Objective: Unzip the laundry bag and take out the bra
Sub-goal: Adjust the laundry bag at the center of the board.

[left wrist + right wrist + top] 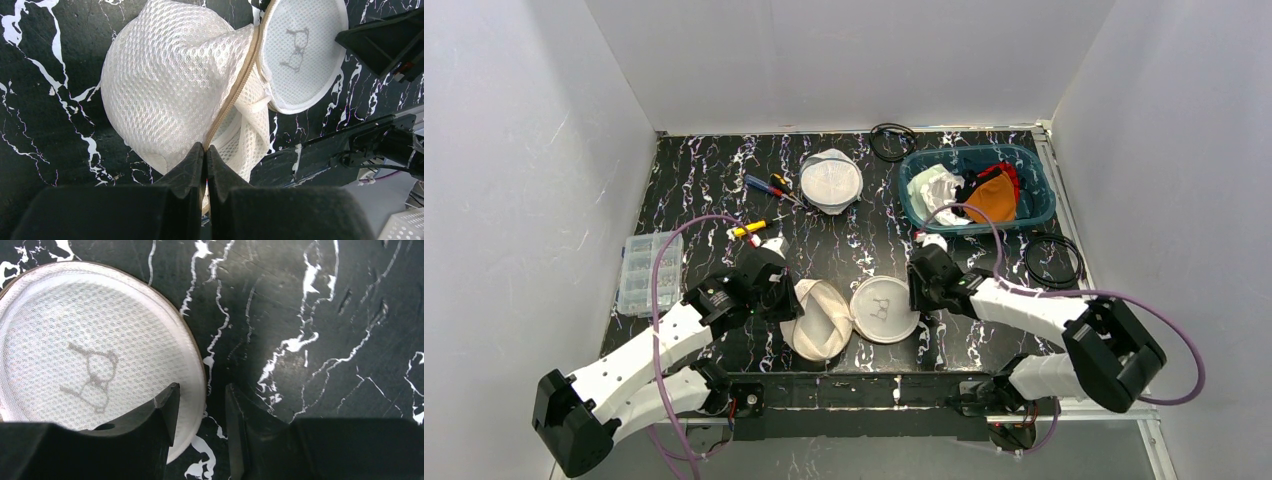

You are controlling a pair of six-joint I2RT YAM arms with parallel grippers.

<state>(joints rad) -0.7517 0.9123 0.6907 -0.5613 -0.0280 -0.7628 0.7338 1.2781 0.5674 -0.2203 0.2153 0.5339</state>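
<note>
The white mesh laundry bag (819, 318) lies open near the table's front edge, in two round halves joined by a tan zipper (239, 90). The domed half (170, 85) is on the left. The flat half (883, 309) with a grey bra drawing (92, 372) is on the right. My left gripper (205, 147) is shut on the zipper edge at the domed half's near side; in the top view it (779, 290) sits at the bag's left. My right gripper (202, 390) is open, its fingers on either side of the flat half's rim (192, 360). No bra shows clearly.
A second closed mesh bag (831, 182) lies at the back centre, with screwdrivers (769, 185) to its left. A teal basket (1034, 170) of clothes stands at the back right. Black cable loops (1053, 260) lie near it. A clear parts box (644, 272) sits at the left edge.
</note>
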